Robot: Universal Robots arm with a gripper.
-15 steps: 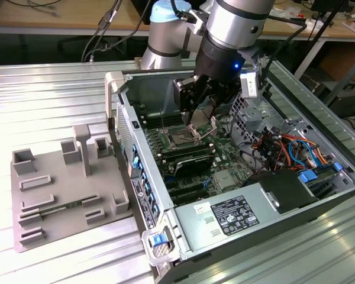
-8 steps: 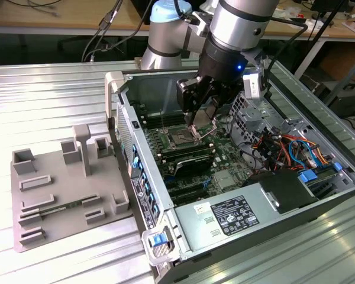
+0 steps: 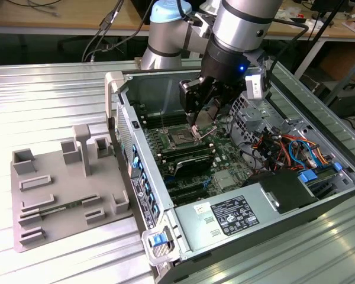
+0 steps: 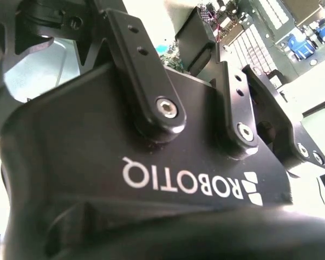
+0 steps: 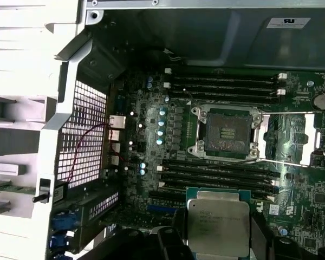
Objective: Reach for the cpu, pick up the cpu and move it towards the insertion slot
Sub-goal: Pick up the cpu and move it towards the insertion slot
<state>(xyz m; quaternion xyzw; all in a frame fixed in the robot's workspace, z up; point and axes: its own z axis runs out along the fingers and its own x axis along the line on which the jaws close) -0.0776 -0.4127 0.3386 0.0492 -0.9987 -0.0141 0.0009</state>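
I've got the black gripper (image 3: 196,127) down inside the open grey computer case (image 3: 319,204), hanging over the green motherboard (image 3: 225,157). Its dark fingers (image 5: 173,238) are clamped on the cpu (image 5: 216,227), the small flat square chip with the pale silvery metal top; in the first wrist view it sits between the fingers, held flat with its top face toward that camera. The insertion slot (image 5: 226,132), the square dark socket, lies open on the board, its shiny metal retention frame (image 5: 295,138) swung out to one side and a thin wire lever (image 5: 271,161) running along its edge. From that camera the chip is near the slot but not over it: a bank of long black memory slots (image 5: 216,176) lies between the two. In the exterior view the fingers hover just beside the socket (image 3: 182,139), on the exterior view's right of it. The second wrist view gives me the gripper's black body and linkage arms (image 4: 151,92) up close. On the ribbed metal surface (image 3: 53,100), at the exterior view's left of the case, stands a grey plastic fixture tray (image 3: 65,189) with square frames.
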